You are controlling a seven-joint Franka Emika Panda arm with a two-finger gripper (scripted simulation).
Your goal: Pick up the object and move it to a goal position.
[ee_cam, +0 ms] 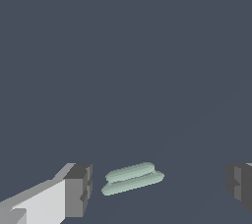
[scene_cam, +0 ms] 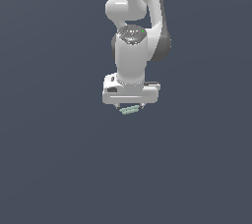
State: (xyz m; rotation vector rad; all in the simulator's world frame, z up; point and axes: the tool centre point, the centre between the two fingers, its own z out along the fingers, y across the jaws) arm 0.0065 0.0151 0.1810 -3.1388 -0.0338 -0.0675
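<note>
**Poised over the object, nothing gripped yet**

Seen from the exterior view: gripper point(scene_cam: 130, 105) pointing straight down from the white arm point(scene_cam: 132, 46), with the object point(scene_cam: 130, 110) peeking out just beneath the hand; lying on the dark grey surface point(scene_cam: 59, 169), a pale grey-green object of two rounded rods side by side, slightly angled.

Seen from the wrist view: fingers spread wide, released; one fingertip point(ee_cam: 78, 188) just beside one end of the object point(ee_cam: 133, 178), the other fingertip point(ee_cam: 239, 186) well apart from the opposite end; object lying flat between the two, off-centre, closer to the first finger; no contact visible on either side.

Judged as the approach step, with the grasp not yet made and the carry to the goal all left to do; no goal marker visible in either view.

Possible trouble from here:

- uneven closing, since the nearer finger would meet the object first and likely push or spin it before the far finger arrives;
- a thin, flat, low profile, so stopping too high could mean closing above it;
- rounded ends, so a pinch near a tip could let it slide out;
- descending too far, jamming the fingertips into the surface.
</note>
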